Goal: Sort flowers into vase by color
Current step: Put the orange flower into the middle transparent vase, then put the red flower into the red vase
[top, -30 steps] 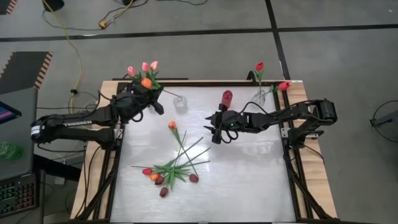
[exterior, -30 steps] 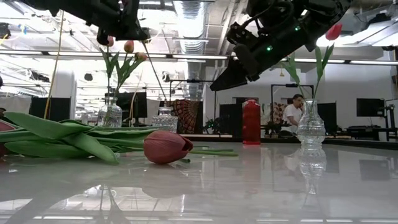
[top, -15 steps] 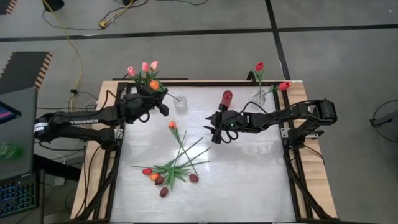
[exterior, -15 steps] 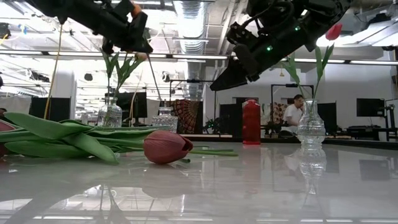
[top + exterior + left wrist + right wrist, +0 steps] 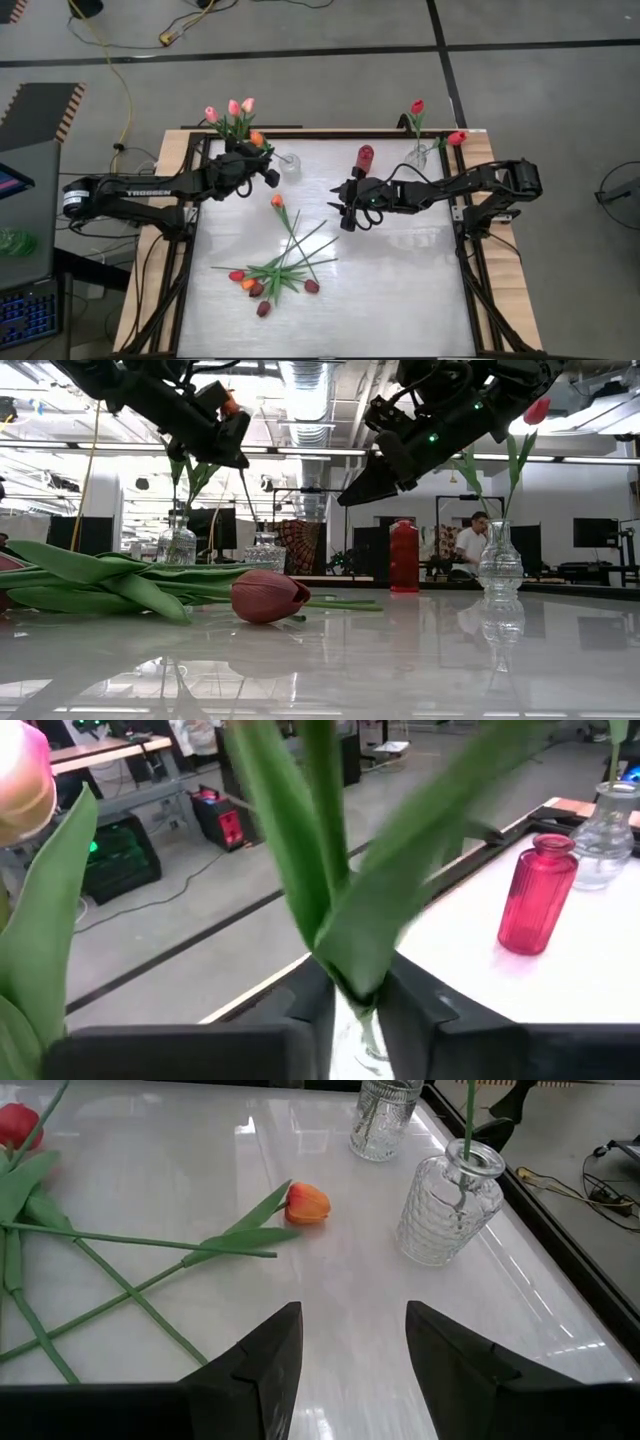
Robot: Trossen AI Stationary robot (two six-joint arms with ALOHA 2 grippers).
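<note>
At the table's 11 o'clock corner in the high view, my left gripper (image 5: 262, 172) has slid away from the pink tulips (image 5: 232, 110) toward 3 o'clock, and the orange tulip (image 5: 257, 138) it carries now hangs just beside the small clear vase (image 5: 290, 163). I judge this to be the drop into a fresh vase for orange. My right gripper (image 5: 343, 212) has not moved, waiting mid-table at 7 o'clock of the red vase (image 5: 365, 157). The unsorted tulips (image 5: 275, 275) lie near 8 o'clock, well apart from both arms. In the low view the left gripper (image 5: 225, 440) rides high above the clear vase (image 5: 265, 550), with free air beneath. In my left wrist view the green stem (image 5: 330, 870) stands between my jaws over a glass mouth (image 5: 365, 1042). They look slightly parted, but I cannot tell whether they are pinching it. The table's far edge is close here, so there is little room outward. In my right wrist view the jaws gape wide and empty, with a loose orange tulip (image 5: 306, 1202) on bare tabletop ahead.
</note>
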